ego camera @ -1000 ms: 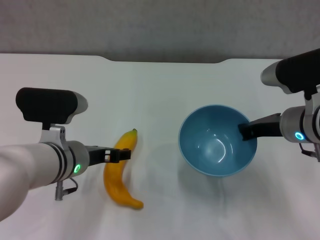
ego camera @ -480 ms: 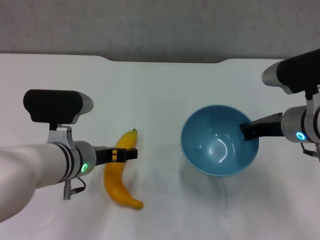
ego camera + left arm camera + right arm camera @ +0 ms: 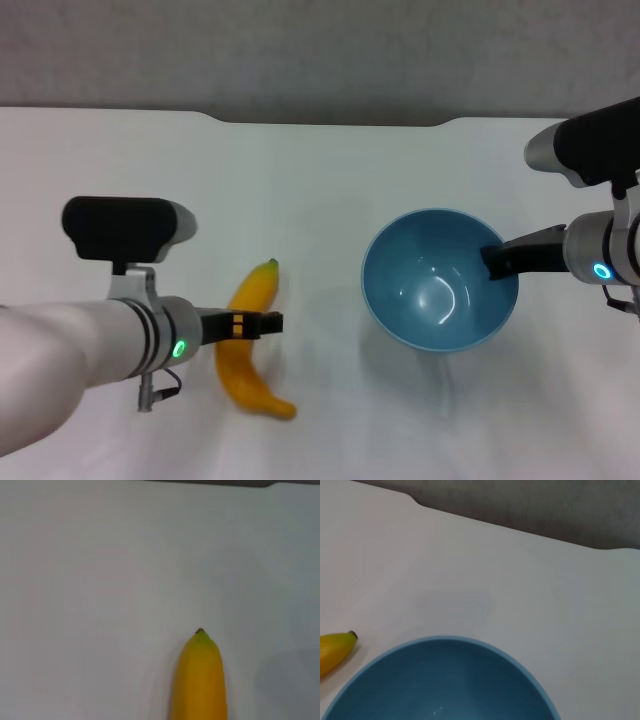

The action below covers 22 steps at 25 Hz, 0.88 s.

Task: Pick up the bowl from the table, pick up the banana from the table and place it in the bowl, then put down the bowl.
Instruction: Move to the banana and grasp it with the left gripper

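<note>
The yellow banana (image 3: 254,292) lies on the white table (image 3: 300,180) at the left, stem tip pointing to the far edge. My left gripper (image 3: 268,323) reaches in from the left across its middle and is open. In the left wrist view only the banana's (image 3: 200,680) stem end shows. My right gripper (image 3: 491,262) is shut on the right rim of the light-blue bowl (image 3: 438,285), which hangs a little above the table over its shadow. The right wrist view shows the bowl (image 3: 440,680) close up, with the banana's (image 3: 332,650) tip beyond it.
The far edge of the table has a shallow notch (image 3: 330,122) with a grey wall behind it. Bare white tabletop lies between banana and bowl and behind both.
My left gripper has slid further right across the banana. The banana has shifted slightly right, its near end most. The bowl and right gripper have hardly moved.
</note>
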{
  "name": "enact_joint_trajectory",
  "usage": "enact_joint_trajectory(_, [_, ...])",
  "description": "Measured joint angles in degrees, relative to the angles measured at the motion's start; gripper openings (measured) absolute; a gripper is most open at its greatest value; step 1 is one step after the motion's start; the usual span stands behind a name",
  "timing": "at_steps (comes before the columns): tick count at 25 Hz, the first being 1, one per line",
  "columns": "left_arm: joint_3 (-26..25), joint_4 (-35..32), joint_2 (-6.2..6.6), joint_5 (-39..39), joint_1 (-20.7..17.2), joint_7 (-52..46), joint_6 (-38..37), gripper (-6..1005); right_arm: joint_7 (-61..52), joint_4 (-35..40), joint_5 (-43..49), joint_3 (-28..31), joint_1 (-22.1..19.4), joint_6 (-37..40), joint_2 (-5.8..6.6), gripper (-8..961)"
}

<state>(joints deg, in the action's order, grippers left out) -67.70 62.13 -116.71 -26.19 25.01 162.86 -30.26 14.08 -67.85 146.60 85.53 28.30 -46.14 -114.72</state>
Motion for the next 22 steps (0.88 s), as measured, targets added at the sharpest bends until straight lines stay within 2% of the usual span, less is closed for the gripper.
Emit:
enact_joint_trajectory(4, [0.99,-1.41,-0.07,-0.18,1.13,0.0,-0.49,840,0.09,0.0,0.0,-0.06,0.1,-0.12,0.02,32])
enact_joint_trajectory(22, [-0.18,-4.49,-0.1,0.43,1.1,0.0,1.43,811,0.39,0.0,0.0,-0.46,0.12,0.0,-0.05,33])
